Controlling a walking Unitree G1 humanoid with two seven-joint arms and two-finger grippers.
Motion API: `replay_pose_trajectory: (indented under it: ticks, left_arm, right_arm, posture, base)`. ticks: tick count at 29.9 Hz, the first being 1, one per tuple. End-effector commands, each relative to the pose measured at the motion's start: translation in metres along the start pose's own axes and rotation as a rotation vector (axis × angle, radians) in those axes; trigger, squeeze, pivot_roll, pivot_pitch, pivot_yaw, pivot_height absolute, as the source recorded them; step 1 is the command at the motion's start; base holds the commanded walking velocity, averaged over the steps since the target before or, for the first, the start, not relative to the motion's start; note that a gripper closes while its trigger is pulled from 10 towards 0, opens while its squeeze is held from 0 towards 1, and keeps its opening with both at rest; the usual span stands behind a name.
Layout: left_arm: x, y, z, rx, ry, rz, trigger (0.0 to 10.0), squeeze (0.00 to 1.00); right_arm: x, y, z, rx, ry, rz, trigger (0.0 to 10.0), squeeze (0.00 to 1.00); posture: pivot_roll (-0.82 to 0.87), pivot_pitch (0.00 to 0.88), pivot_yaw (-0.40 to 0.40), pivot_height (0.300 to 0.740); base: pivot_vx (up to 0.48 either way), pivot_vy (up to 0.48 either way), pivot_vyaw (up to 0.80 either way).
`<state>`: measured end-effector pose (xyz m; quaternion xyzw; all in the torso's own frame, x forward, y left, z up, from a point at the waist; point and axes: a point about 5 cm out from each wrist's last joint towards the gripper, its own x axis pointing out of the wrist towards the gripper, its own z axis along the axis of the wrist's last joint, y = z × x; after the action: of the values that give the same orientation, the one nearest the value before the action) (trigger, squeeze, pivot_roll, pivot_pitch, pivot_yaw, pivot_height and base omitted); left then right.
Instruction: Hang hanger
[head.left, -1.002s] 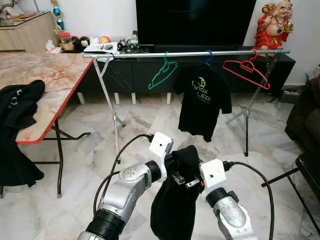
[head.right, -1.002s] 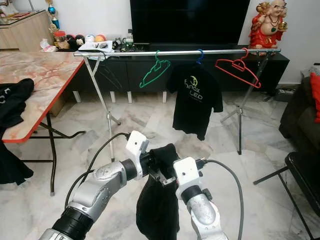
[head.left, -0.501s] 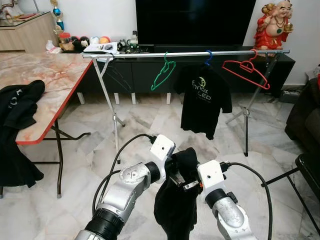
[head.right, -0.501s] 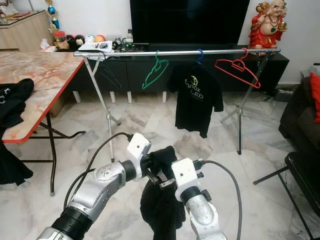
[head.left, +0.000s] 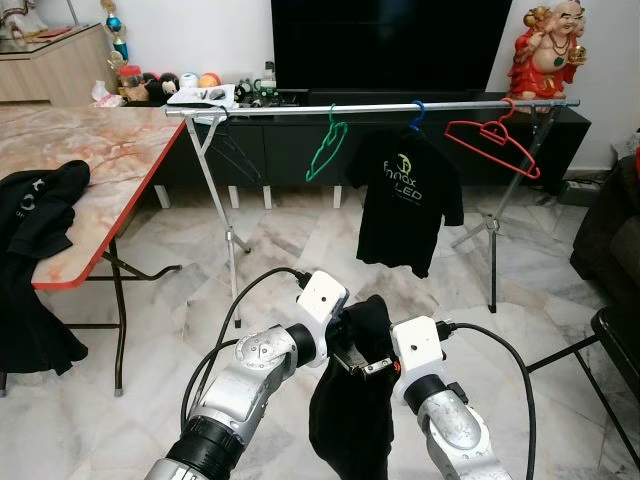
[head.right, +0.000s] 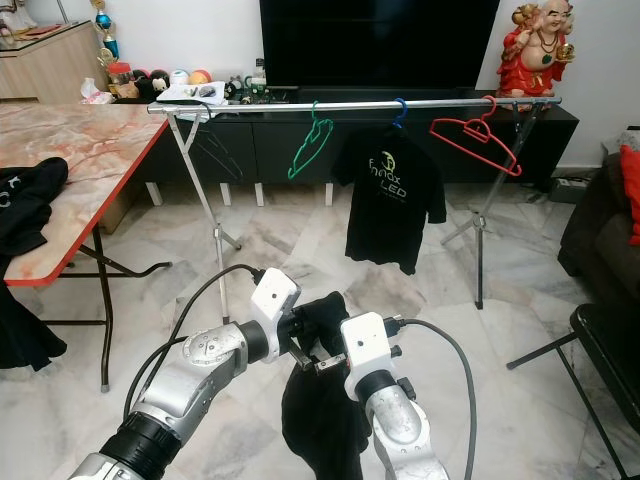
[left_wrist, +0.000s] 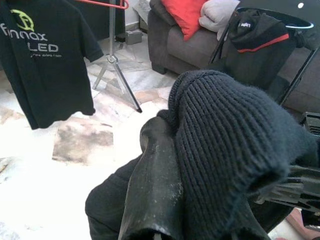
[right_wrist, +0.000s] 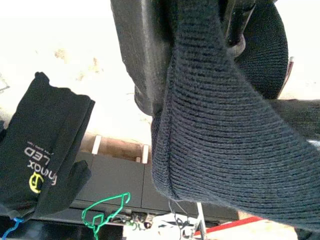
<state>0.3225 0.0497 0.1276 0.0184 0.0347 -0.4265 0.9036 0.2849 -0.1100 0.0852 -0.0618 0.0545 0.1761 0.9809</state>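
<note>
Black garment (head.left: 352, 420) hanging straight down, long axis vertical, near centre, well short of the far rail (head.left: 370, 107). Bunched at top between left gripper (head.left: 345, 333) and right gripper (head.left: 378, 352), both clenched on it, forearms angled inward, wrists meeting.

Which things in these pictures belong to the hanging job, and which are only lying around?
Belong to the job:
- black knitted garment, held between left gripper and right gripper
- silver metal clothes rail
- empty green plastic hanger
- empty red plastic hanger

Only lying around:
- black printed T-shirt already hung
- marble-topped table
- red laughing Buddha statue
</note>
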Motion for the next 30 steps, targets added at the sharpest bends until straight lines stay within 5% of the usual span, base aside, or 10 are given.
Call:
replay_pose_trajectory:
  ticks: [1, 9, 11, 17, 22, 24, 26, 27, 30]
  left_arm:
    - [-0.013, 0.011, -0.019, 0.008, 0.092, 0.034, 10.0, 1.0]
    - [-0.015, 0.01, -0.021, 0.027, 0.102, -0.003, 10.0, 1.0]
    - [-0.022, 0.007, -0.024, 0.07, 0.157, -0.099, 10.0, 1.0]
    - [-0.03, 0.01, -0.028, 0.11, 0.216, -0.149, 10.0, 1.0]
    - [-0.036, 0.025, -0.031, 0.111, 0.225, -0.051, 10.0, 1.0]
    - [-0.046, 0.048, -0.037, 0.076, 0.222, 0.14, 10.0, 1.0]
    - [-0.046, 0.048, -0.037, 0.076, 0.222, 0.14, 10.0, 1.0]
    - [-0.056, 0.061, -0.047, 0.042, 0.244, 0.267, 10.0, 0.0]
    - [-0.095, 0.081, -0.091, -0.111, 0.338, 0.57, 10.0, 0.0]
  right_arm:
    - [-0.001, -0.032, 0.011, 0.035, -0.04, -0.149, 0.0, 0.0]
    - [0.0, -0.039, 0.008, 0.04, -0.008, -0.183, 0.0, 0.0]
    - [0.001, -0.049, 0.006, 0.053, 0.022, -0.219, 0.0, 0.0]
    - [0.0, -0.059, 0.003, 0.064, 0.047, -0.246, 0.0, 0.0]
    - [-0.004, -0.075, 0.001, 0.069, 0.068, -0.302, 0.0, 0.0]
    - [-0.012, -0.095, -0.003, 0.11, 0.072, -0.378, 0.0, 0.0]
    - [-0.012, -0.095, -0.003, 0.11, 0.072, -0.378, 0.0, 0.0]
    - [-0.018, -0.109, -0.008, 0.155, 0.079, -0.435, 0.0, 0.0]
    - [-0.044, -0.147, -0.036, 0.324, 0.143, -0.626, 0.0, 0.0]
  posture:
    - [0.06, 0.0, 0.046, 0.74]
    - [0.06, 0.0, 0.046, 0.74]
    - [0.06, 0.0, 0.046, 0.74]
    - [0.07, 0.0, 0.046, 0.74]
    - [0.06, 0.0, 0.051, 0.74]
    - [0.04, 0.0, 0.065, 0.74]
    - [0.04, 0.0, 0.065, 0.74]
    - [0.04, 0.0, 0.07, 0.74]
    - [0.02, 0.0, 0.083, 0.74]
  base:
    - [0.0, 0.0, 0.0]
    - [0.0, 0.0, 0.0]
    - [0.0, 0.0, 0.0]
    - [0.0, 0.0, 0.0]
    - [0.0, 0.0, 0.0]
    - [0.0, 0.0, 0.0]
    - [0.0, 0.0, 0.0]
    - [0.0, 0.0, 0.0]
    - [0.0, 0.0, 0.0]
